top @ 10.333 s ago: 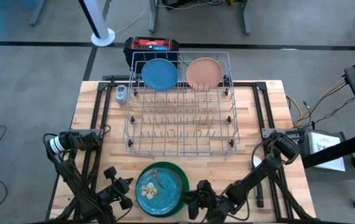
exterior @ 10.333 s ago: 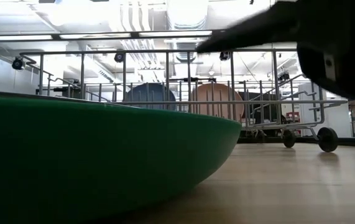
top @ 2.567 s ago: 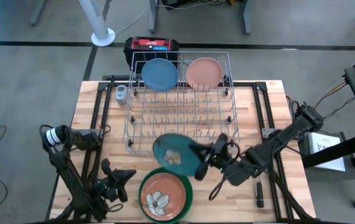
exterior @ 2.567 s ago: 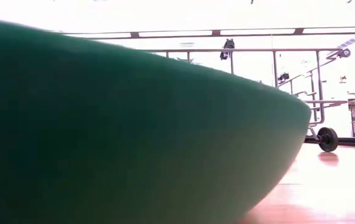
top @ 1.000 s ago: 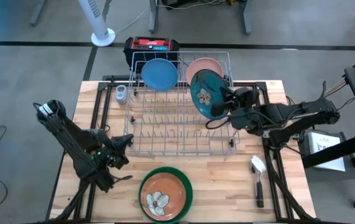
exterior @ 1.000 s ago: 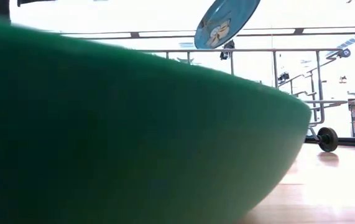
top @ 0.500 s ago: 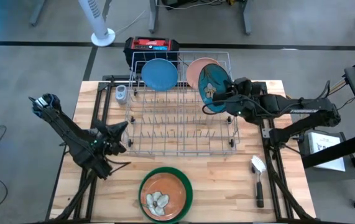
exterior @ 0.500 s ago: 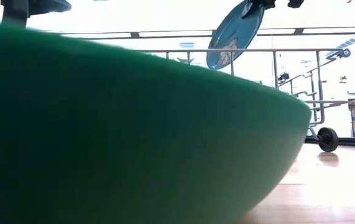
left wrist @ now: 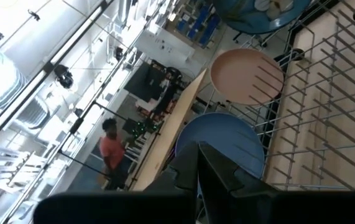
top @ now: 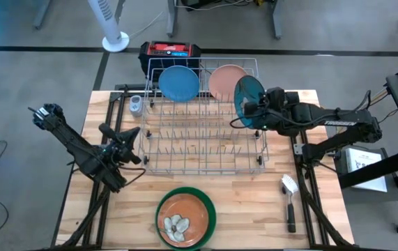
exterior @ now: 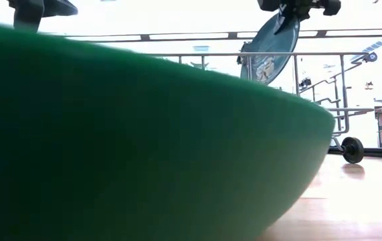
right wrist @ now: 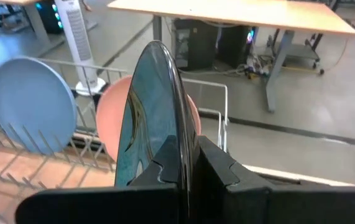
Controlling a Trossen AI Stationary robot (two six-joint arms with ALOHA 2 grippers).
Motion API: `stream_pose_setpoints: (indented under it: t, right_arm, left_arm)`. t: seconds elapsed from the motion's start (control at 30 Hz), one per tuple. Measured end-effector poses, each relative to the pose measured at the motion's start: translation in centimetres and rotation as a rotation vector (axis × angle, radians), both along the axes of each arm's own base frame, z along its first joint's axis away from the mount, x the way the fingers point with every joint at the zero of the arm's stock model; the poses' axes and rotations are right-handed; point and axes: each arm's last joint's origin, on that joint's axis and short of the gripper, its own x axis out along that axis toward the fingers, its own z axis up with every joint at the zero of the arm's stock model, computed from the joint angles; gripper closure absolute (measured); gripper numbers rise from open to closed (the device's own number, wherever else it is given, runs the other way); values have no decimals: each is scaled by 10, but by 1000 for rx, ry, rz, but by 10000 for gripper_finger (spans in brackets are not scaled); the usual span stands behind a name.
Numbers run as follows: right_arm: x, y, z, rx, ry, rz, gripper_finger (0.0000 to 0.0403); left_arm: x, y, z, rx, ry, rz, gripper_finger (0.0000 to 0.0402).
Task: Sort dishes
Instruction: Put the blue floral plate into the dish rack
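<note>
My right gripper (top: pixel 257 111) is shut on a teal plate (top: pixel 247 100) with a pale flower pattern, held on edge above the far right part of the grey wire rack (top: pixel 202 143). A light blue plate (top: pixel 179 82) and a pale pink plate (top: pixel 224 80) stand on edge between the rack's far tines. An orange-brown plate (top: pixel 183 215) lies in the green plate (top: pixel 209 222) near the table's front edge. My left gripper (top: pixel 132 132) hangs shut and empty beside the rack's left side. My right gripper pinches the teal plate's rim (right wrist: pixel 183 146) between its two fingers (right wrist: pixel 163 163), one on each face. The fingers come from the table's right side, slanting a little down. The plate stands nearly upright on edge, reaching forward and below the gripper (exterior: pixel 291 8), clear of the rack.
A white-headed brush (top: pixel 288 199) lies on the table's right near part. A small grey object (top: pixel 136 104) sits left of the rack's far corner, and a red and black box (top: pixel 169 50) stands behind the rack. In the low view the green plate (exterior: pixel 144 147) blocks most of the sight.
My right gripper has rolled the teal plate from a slant with its face up onto its edge, shifted it a little toward the table's right edge and lifted it over the rack. My left gripper, still shut, has gone toward the table's far edge along the rack's left side.
</note>
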Motion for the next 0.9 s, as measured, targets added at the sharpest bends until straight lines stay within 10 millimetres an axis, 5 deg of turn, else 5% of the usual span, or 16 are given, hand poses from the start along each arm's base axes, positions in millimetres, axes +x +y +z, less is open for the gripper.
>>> stream_pose_setpoints:
  t: [0.9]
  right_arm:
    - [-3, 0, -8, 38, 18, -13, 393]
  left_arm:
    - [1, -1, -1, 5, 5, 0, 401]
